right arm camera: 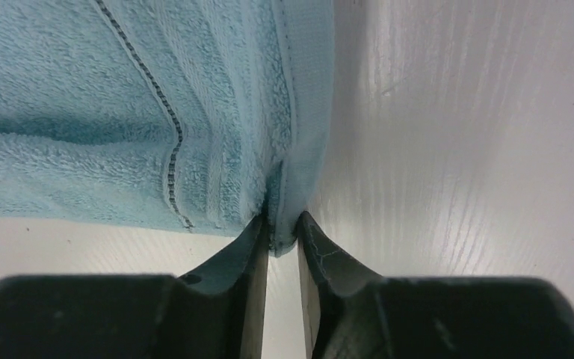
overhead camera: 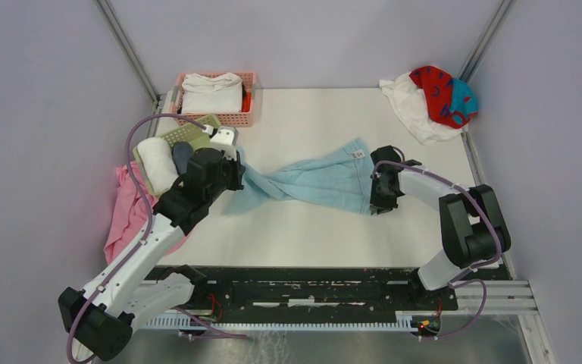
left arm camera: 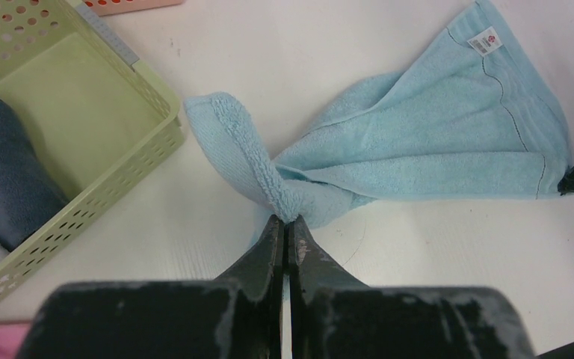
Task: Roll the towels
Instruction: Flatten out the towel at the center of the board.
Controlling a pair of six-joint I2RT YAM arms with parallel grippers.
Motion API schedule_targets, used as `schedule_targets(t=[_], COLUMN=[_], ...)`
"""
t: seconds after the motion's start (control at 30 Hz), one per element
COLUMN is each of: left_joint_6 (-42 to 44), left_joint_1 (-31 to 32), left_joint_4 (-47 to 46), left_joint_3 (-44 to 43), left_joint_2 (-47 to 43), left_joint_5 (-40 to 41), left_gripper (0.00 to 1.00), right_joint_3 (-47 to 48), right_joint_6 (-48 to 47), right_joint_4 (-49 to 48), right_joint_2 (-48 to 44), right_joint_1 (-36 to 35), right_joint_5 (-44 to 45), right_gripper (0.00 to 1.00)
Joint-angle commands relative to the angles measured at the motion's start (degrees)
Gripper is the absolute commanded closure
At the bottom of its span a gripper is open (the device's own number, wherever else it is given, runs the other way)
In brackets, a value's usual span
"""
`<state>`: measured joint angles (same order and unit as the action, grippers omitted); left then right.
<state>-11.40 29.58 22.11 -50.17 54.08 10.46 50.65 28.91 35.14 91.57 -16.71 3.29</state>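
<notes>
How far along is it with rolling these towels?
Done: a white roll and a dark roll sit in the green basket. In hand: both grippers pinch the light blue towel, left gripper one end, right gripper the hem; it lies unrolled. Left: the white towel and red towel heaped at the back corner.

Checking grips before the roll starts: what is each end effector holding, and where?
Left end effector pinches the light blue towel by its bunched left end. Right end effector straddles the hem at its right end; whether it grips cannot be told.
</notes>
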Motion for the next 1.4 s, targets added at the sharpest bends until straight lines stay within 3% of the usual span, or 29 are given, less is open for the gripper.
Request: schedule_targets(t=[0.0,0.17,0.3,0.5,0.6,0.77,0.9,1.0,1.17,1.37], left_joint_6=[2.54,-0.40,-7.56,-23.40,-29.72,-36.73,-35.53,-30.94,-23.72,-23.31], left_joint_1=[-0.32,-0.30,-0.29,-0.35,-0.27,-0.32,-0.32,-0.50,-4.44,-11.87], left_joint_4=[-2.95,-3.46,-3.09,1.67,4.78,9.99,10.98,9.38,5.96,-0.35], left_joint_3=[0.04,0.56,2.89,12.41,17.82,21.27,18.05,14.56,10.09,13.06], left_joint_2=[-0.65,-0.16,0.25,-1.09,-2.48,-8.78,-12.08,-7.43,2.24,9.14], left_joint_5=[1.30,0.75,-1.42,-1.75,-3.44,-0.65,3.87,3.65,-5.04,-15.89], left_gripper=[0.97,0.97,0.97,0.89,0.82,0.56,0.37,0.30,0.29,0.29], right_joint_3=[-2.21,-0.16,0.06,-0.85,-1.77,-3.22,-3.40,-3.74,-4.44,-4.77], right_joint_6=[1.06,-0.87,-1.00,0.39,0.45,0.31,-0.41,-1.08,-1.53,-1.74], right_joint_4=[-1.62,2.44,5.62,7.53,7.47,6.22,4.65,3.13,1.72,1.07], right_joint_2=[1.81,-3.81,-10.55,-18.02,-19.56,-21.22,-21.45,-21.92,-22.34,-22.72], right_joint_1=[0.11,3.71,6.89,9.23,10.59,12.84,13.20,13.21,13.25,13.20], right_joint_5=[1.32,8.12,12.60,16.97,17.71,15.73,12.78,10.21,7.57,6.12], right_gripper=[0.79,0.99,0.99,1.00,1.00,0.99,0.99,0.99,0.99,0.99])
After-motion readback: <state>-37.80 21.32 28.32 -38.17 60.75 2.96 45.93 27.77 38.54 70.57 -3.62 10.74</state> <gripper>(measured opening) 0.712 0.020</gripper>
